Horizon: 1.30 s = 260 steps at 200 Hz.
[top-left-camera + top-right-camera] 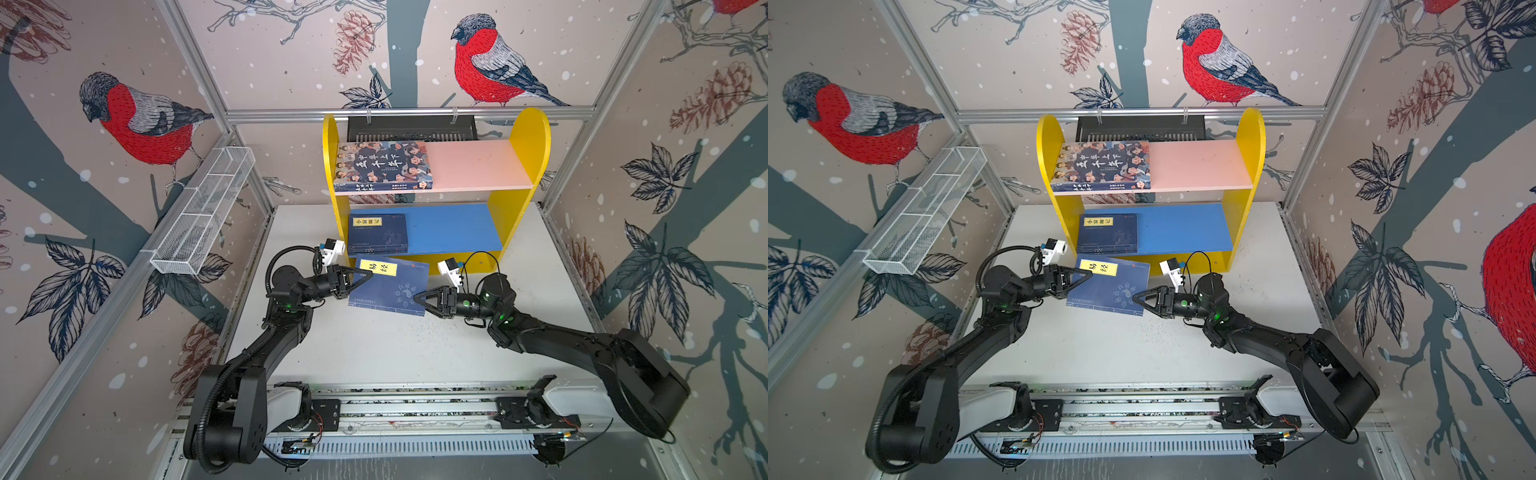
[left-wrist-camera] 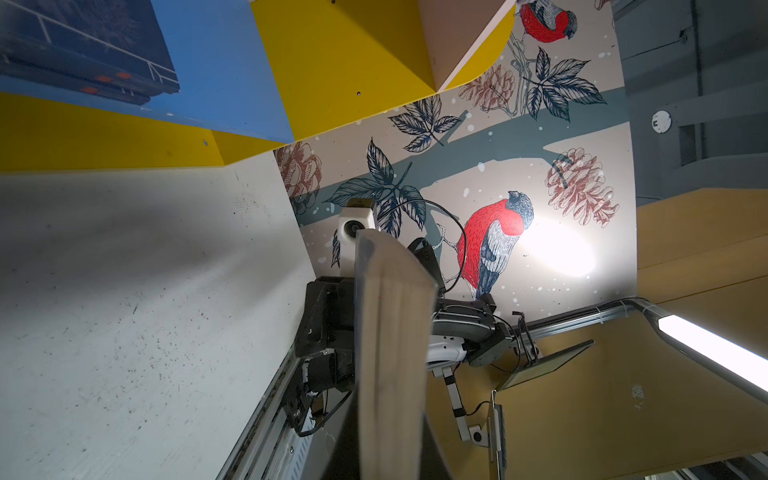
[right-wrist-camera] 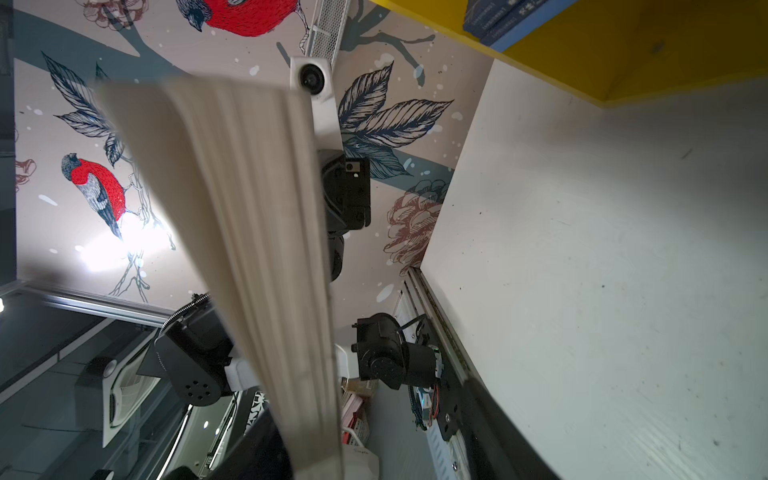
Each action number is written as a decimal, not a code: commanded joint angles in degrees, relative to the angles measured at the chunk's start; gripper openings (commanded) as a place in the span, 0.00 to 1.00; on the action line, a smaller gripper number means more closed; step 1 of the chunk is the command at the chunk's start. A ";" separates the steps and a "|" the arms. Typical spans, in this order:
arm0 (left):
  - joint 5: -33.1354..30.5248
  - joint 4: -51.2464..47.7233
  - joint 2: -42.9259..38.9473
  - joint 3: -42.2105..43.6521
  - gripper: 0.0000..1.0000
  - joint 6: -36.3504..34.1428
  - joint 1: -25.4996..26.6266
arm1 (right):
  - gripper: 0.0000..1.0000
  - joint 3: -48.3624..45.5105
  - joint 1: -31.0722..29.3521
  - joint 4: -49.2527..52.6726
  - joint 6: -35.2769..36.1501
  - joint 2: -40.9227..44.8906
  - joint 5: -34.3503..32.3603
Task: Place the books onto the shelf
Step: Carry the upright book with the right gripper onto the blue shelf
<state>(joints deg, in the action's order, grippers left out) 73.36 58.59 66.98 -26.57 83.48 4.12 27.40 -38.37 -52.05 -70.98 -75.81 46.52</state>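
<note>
White table [image 1: 374,353], bird-print walls [image 1: 137,116]: just before the shelf [image 1: 528,137], left gripper [image 1: 370,274] is pinching the navy book [image 1: 390,286], right gripper [image 1: 416,296] straddling it with jaws apart; levelling it should ease entry onto the blue board [image 1: 453,226].

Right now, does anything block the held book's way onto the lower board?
Partly. A stack of blue books lies on the left part of the lower board, right behind the held book. The board's right part is bare, with nothing visible in the way.
</note>
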 commanded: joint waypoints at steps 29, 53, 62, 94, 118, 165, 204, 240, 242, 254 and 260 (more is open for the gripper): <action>-0.77 -5.48 -1.71 -0.14 0.00 -5.49 -0.38 | 0.24 2.82 -0.52 -6.86 -2.26 -3.16 0.60; -0.86 -14.11 -2.56 -1.10 0.00 -11.81 -0.69 | 0.06 3.98 -0.48 -8.98 -3.22 -5.16 2.15; -1.17 -16.72 -2.88 -1.44 0.00 -13.91 -0.78 | 0.02 4.62 -0.43 -9.01 -3.06 -5.81 2.65; -2.49 -26.94 -3.60 -3.14 0.29 -22.08 -1.16 | 0.00 6.97 1.06 -8.55 -3.20 -7.39 4.72; -5.38 -39.70 -4.57 -5.30 0.63 -33.35 -2.74 | 0.00 8.81 4.37 -3.93 -1.45 -7.04 7.90; -11.71 -58.27 -5.56 -11.94 0.75 -50.03 -4.54 | 0.00 14.47 14.72 14.91 9.98 -7.25 13.54; -10.19 -56.75 -6.37 -12.30 0.76 -47.93 -4.63 | 0.00 18.80 19.29 19.23 13.39 -10.19 16.89; -9.62 -53.31 -7.20 -11.09 0.76 -45.24 -4.77 | 0.00 22.26 20.67 16.92 12.50 -13.94 17.03; -9.68 -53.20 -7.19 -11.04 0.76 -45.14 -4.74 | 0.00 22.41 20.70 16.60 12.17 -14.28 17.02; -9.99 -53.00 -7.45 -10.92 0.75 -44.72 -4.87 | 0.00 23.25 20.70 12.94 9.80 -16.51 17.32; -9.99 -53.01 -7.56 -10.96 0.75 -44.70 -4.88 | 0.00 23.74 20.70 10.92 8.44 -17.66 17.61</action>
<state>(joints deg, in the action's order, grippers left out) 62.89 2.96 59.94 -37.71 37.67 -0.56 49.47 -17.61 -33.41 -59.75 -90.45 61.89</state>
